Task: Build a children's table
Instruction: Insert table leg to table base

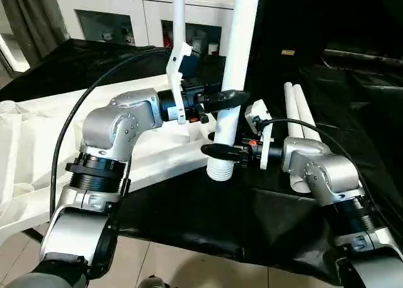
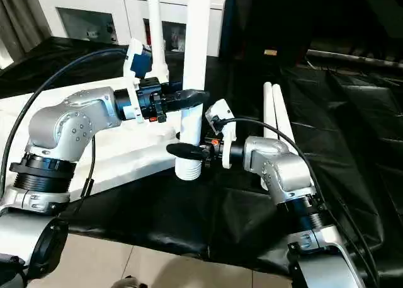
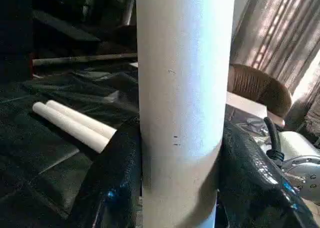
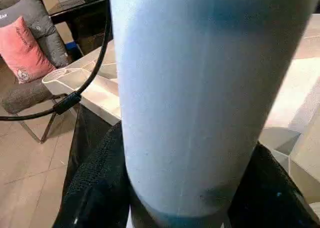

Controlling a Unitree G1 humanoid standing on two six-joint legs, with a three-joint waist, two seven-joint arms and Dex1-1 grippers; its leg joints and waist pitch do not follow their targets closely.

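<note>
- Silver forearms fill the near edge, the left arm bent in from the left, the right from the right, over a bench draped in black cloth (image 1: 189, 218).
- Right pincer (image 1: 217, 150) is closed around the lower end of an upright white leg (image 1: 230, 99), just above its ribbed tip (image 1: 220, 170); the right wrist view has a black finger (image 4: 95, 188) pressed against each side of the tube.
- Left pincer (image 1: 223, 99) grips the same leg higher up, its fingers (image 3: 117, 178) tight on both sides in the left wrist view.
- Ribbed tip seems to hang just off the tabletop's edge, though contact is hard to judge.
- White tabletop (image 1: 151, 149) lies on the bench to the left, behind the left arm.
- Two more legs (image 1: 299, 111) lie side by side on the cloth, right of the held leg.
- Another thin leg (image 1: 179, 23) stands upright beyond the left pincer.
- White cabinet (image 1: 126, 17) with glass doors stands at the back.
</note>
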